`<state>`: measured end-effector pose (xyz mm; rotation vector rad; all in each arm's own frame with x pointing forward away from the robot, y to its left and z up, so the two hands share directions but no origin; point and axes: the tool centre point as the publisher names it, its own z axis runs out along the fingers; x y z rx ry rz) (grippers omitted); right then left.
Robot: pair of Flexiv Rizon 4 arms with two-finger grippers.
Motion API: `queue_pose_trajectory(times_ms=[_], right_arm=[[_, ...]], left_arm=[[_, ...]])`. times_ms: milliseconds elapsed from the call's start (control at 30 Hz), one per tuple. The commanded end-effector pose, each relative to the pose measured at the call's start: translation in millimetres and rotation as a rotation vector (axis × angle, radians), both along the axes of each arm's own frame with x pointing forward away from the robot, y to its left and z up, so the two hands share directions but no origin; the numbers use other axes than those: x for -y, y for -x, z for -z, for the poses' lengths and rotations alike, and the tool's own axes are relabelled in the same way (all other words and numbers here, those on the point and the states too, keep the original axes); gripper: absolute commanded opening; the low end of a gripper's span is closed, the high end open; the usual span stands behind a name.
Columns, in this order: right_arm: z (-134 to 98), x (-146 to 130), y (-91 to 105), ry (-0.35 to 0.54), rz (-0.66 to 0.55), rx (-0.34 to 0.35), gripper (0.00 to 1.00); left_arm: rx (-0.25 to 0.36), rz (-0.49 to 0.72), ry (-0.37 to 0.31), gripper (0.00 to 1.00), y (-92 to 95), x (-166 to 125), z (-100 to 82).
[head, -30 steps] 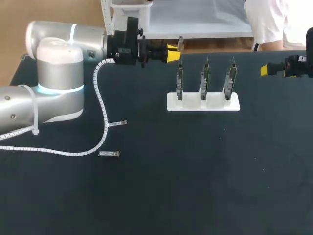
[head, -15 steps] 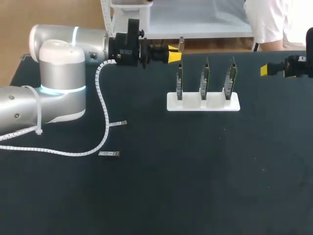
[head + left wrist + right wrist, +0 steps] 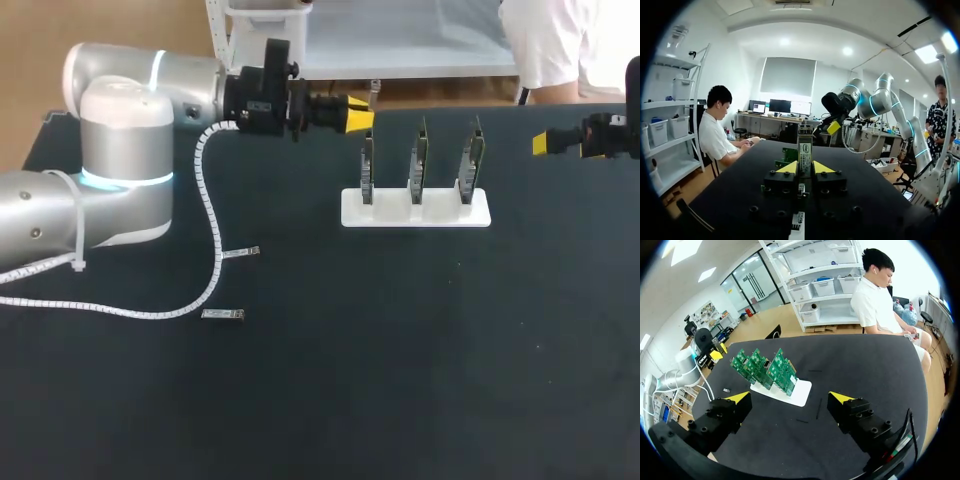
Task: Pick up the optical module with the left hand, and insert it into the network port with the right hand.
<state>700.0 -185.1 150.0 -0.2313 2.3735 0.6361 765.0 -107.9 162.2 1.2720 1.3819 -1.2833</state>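
Left claw (image 3: 358, 113) clamps a slim rectangular metal module (image 3: 804, 156) near the white stand (image 3: 415, 213) holding three upright green boards (image 3: 421, 160); right claw (image 3: 541, 143), fingers apart, hangs beyond the stand.

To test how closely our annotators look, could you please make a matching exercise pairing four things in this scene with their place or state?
Things:
1. optical module
2. right gripper
3. circuit boards
4. two small metal parts

Places or states:
A. standing upright in the white stand
B. lying flat on the table beside the cable
C. fingers wide apart, holding nothing
D. clamped in the left gripper

Pairs: 1-D, 2-C, 3-A, 4-B.
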Motion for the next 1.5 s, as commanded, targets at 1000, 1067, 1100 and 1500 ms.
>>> queue_pose_trajectory(times_ms=[1000, 1067, 1100, 1500], right_arm=[[-39, -20, -49.2, 0.163, -0.636, 0.107, 1.00], [-40, -34, -54.3, 0.189, -0.731, 0.123, 1.00], [-40, -41, -55.6, 0.190, -0.775, 0.130, 1.00], [-39, -81, -68.3, 0.214, -0.717, 0.182, 1.00]], left_arm=[[-0.025, 0.012, -0.006, 0.00, -3.5, 1, 2.6], [-0.025, 0.012, -0.006, 0.00, -3.5, 1, 2.6], [-0.025, 0.012, -0.006, 0.00, -3.5, 1, 2.6], [-0.025, 0.012, -0.006, 0.00, -3.5, 1, 2.6]])
